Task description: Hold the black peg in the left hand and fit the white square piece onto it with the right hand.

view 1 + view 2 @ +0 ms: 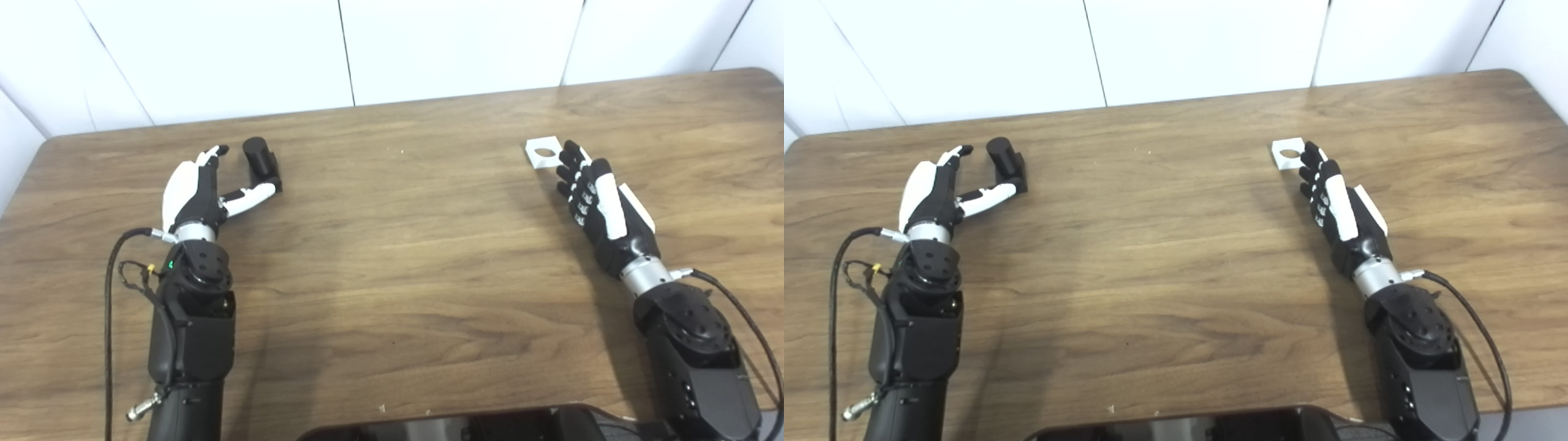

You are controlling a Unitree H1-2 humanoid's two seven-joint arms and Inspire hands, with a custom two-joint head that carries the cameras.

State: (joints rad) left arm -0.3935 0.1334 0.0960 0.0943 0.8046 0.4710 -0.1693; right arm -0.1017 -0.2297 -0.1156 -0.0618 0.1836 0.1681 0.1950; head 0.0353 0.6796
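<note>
Black peg [261, 160] standing on table [392, 257], your left hand [199, 193] spreading beside it; right hand [597, 202], fingers apart, close to white square piece [542, 152]

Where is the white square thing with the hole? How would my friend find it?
Look at the brown wooden table, then at its far right part. There the white square piece lies flat at the fingertips of the robot's right hand. It is the only white flat square, with a round hole in its middle, unlike the black peg on the left.
</note>
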